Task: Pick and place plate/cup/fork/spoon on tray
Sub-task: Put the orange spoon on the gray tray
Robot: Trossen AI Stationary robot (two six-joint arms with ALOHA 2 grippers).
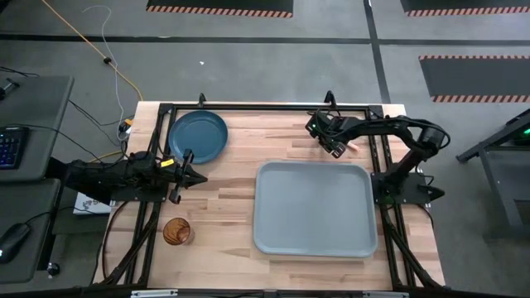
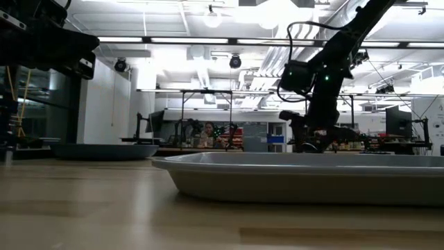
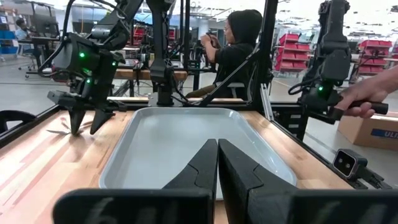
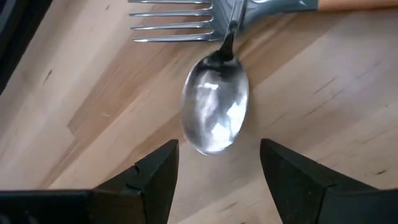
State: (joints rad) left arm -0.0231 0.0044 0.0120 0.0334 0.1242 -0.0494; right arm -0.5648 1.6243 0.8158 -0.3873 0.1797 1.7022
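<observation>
The spoon [image 4: 214, 109] lies bowl-up on the wooden table near its far edge, and its thin handle crosses the neck of the fork [image 4: 177, 22]. The fork's orange handle [image 4: 357, 4] runs out of the picture. My right gripper [image 4: 217, 165] is open and hovers above the spoon bowl with fingers pointing down, touching nothing; it also shows in the high view [image 1: 327, 136]. My left gripper [image 3: 217, 168] is shut and empty at the table's left [image 1: 192, 174], just near of the blue plate [image 1: 197, 136]. The tray [image 1: 313, 209] lies at centre right. The amber cup [image 1: 176, 232] stands at the near left.
The tray's rim [image 2: 298, 173] lies just near of the right gripper. Black frame rails run along the table's far, left and right edges [image 1: 265, 108]. Beyond the table a person sits [image 3: 239, 50], and a hand [image 3: 367, 99] shows past the right edge.
</observation>
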